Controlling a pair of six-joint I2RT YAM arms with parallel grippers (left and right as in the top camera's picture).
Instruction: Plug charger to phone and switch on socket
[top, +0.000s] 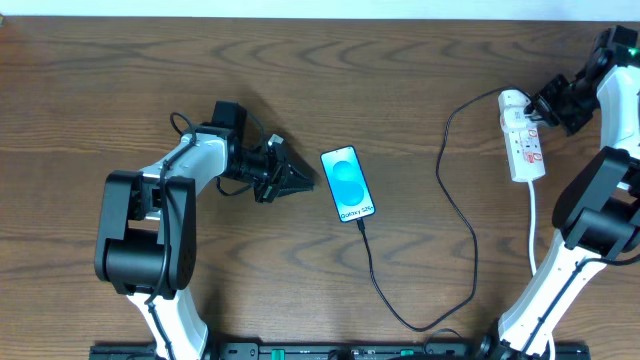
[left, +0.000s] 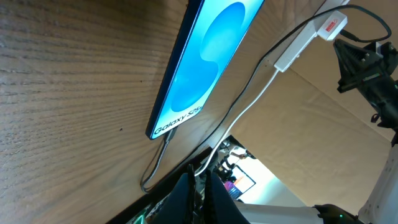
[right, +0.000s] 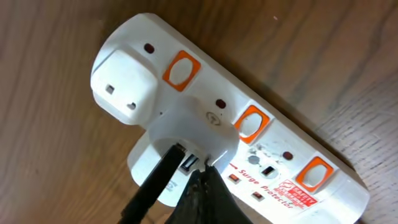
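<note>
The phone lies face up mid-table, its screen lit white and blue. The charger, a thin black cable, meets the phone's lower end, loops toward the front edge and runs up to the socket, a white power strip at the right. My left gripper is shut and empty, just left of the phone. My right gripper is shut and empty, its tip against the white adapter where the charger's black plug sits, close to the socket's middle orange switch.
A white plug fills the strip's end outlet beside another orange switch. The strip's thick white cord runs toward the front edge near the right arm's base. The left arm's base stands front left.
</note>
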